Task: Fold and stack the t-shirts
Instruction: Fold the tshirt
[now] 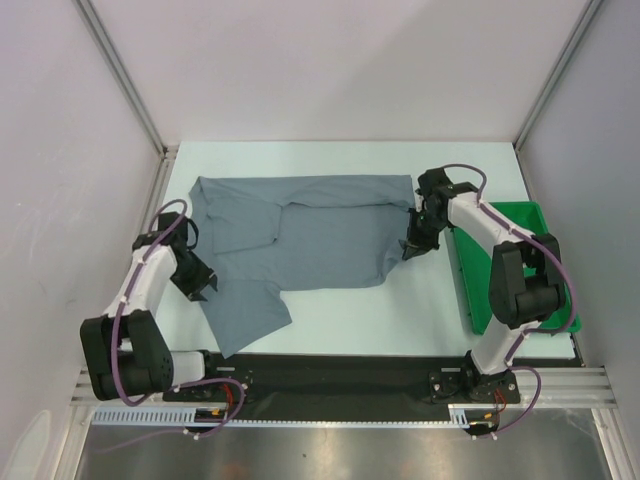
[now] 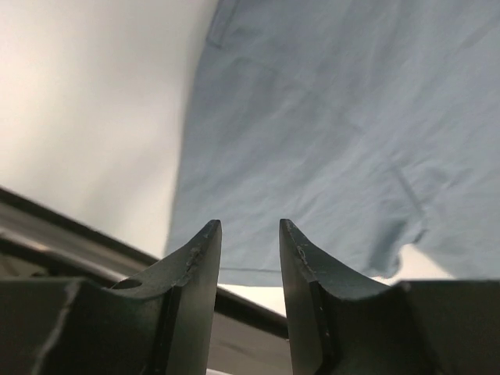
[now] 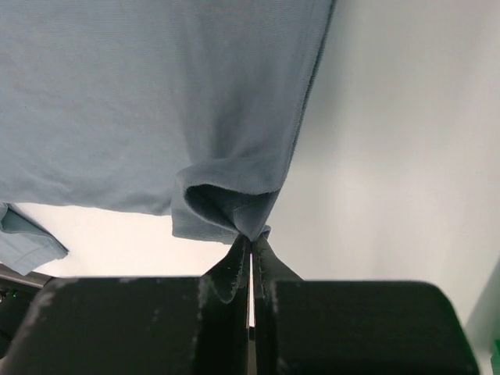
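Observation:
One slate blue-grey t-shirt (image 1: pixel 300 240) lies partly folded across the white table, a flap trailing toward the front left. My right gripper (image 1: pixel 412 243) is at the cloth's right edge. In the right wrist view its jaws (image 3: pixel 251 237) are shut on a pinched corner of the t-shirt (image 3: pixel 226 205), which bunches up at the tips. My left gripper (image 1: pixel 203 283) sits just left of the trailing flap. Seen from the left wrist, its jaws (image 2: pixel 250 228) stand open with nothing between them, and the t-shirt (image 2: pixel 336 133) lies beyond the tips.
A green plastic tray (image 1: pixel 520 262) stands at the right edge of the table, partly under the right arm. A black rail (image 1: pixel 330 375) runs along the near edge. White walls close in the back and both sides.

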